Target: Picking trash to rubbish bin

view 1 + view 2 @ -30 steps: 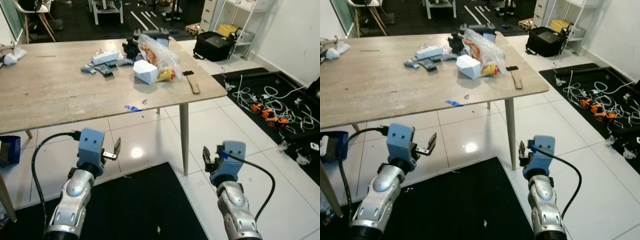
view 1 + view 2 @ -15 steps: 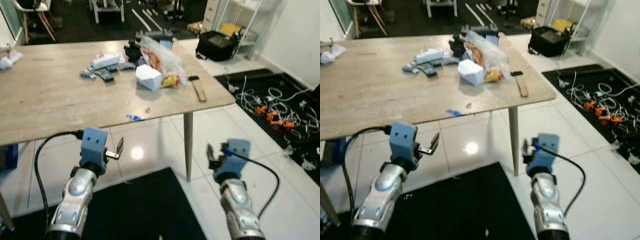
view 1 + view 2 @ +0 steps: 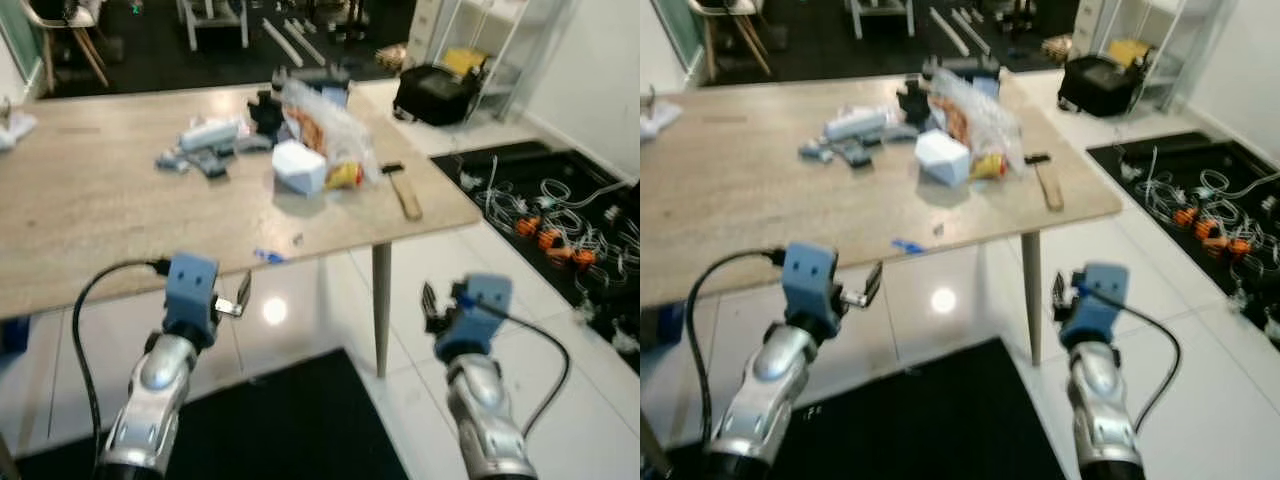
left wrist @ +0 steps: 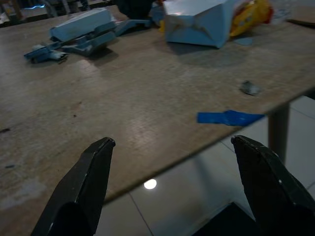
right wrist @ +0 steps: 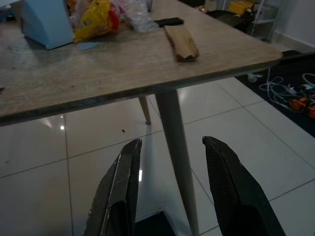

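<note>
On the light wooden table (image 3: 100, 210) lie a crumpled white box (image 3: 300, 165), a clear plastic bag with orange and yellow wrappers (image 3: 325, 120), several grey and white bits (image 3: 205, 140) and a wood piece (image 3: 408, 195). A blue scrap (image 4: 229, 118) and a small grey crumb (image 4: 251, 88) lie near the table's front edge. My left gripper (image 3: 238, 297) hangs open a little higher than the table top, before that edge, holding nothing. My right gripper (image 3: 430, 300) is open beside the table leg (image 5: 174, 152), also holding nothing.
A black mat (image 3: 280, 420) covers the floor under my arms, with white tiles around it. To the right lie tangled cables (image 3: 560, 210) on a dark mat. A black bag (image 3: 435, 90) and shelving stand behind the table. A dark blue container (image 3: 12, 335) sits at the left edge.
The whole picture has shifted and blurred: the camera has come closer to the table. Both grippers keep the same open pose.
</note>
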### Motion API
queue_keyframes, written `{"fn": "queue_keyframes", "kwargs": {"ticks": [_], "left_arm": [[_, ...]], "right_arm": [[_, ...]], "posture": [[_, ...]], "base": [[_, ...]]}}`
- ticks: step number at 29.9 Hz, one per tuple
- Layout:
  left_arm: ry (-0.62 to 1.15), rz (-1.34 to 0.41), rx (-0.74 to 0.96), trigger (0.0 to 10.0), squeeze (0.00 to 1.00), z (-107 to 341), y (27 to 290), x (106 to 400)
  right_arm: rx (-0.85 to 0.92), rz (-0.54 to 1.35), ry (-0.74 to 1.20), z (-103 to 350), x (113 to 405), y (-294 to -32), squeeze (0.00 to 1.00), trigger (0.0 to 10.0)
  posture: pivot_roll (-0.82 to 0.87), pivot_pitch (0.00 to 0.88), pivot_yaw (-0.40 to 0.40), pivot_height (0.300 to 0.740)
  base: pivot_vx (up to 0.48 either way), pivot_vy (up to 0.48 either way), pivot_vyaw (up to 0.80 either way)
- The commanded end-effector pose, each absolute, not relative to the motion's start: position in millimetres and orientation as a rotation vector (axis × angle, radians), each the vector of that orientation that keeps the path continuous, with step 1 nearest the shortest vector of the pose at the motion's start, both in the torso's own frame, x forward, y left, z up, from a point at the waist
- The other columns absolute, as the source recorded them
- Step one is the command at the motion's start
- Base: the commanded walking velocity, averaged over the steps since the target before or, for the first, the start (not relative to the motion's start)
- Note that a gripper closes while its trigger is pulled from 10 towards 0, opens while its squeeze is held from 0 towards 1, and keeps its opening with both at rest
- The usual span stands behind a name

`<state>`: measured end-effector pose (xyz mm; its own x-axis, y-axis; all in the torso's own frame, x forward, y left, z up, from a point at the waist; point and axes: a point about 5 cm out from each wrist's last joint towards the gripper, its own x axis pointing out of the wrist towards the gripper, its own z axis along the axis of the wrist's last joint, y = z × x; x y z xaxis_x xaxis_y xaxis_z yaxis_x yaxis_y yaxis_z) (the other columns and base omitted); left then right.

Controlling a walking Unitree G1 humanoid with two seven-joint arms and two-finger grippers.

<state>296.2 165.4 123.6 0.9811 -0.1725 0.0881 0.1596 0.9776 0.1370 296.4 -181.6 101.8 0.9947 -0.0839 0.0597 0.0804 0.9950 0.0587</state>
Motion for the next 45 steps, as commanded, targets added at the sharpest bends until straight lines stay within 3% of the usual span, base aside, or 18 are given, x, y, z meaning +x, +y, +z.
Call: {"fn": "queue_keyframes", "kwargs": {"ticks": [1, 45], "left_arm": [[-0.083, -0.176, 0.132, 10.0, 0.00, 120.8, 162.8, 293.7], [-0.093, -0.191, 0.138, 10.0, 0.00, 125.6, 162.1, 293.8]], "right_arm": [[0.049, -0.107, -0.066, 103.3, 294.8, -188.9, 0.00, 10.0], [0.030, -0.178, -0.063, 104.2, 290.3, -200.5, 0.00, 10.0]], "posture": [[-0.07, 0.108, -0.026, 0.740], [-0.07, 0.111, -0.028, 0.740]], "base": [[0.315, 0.000, 0.00], [0.314, 0.000, 0.00]]}}
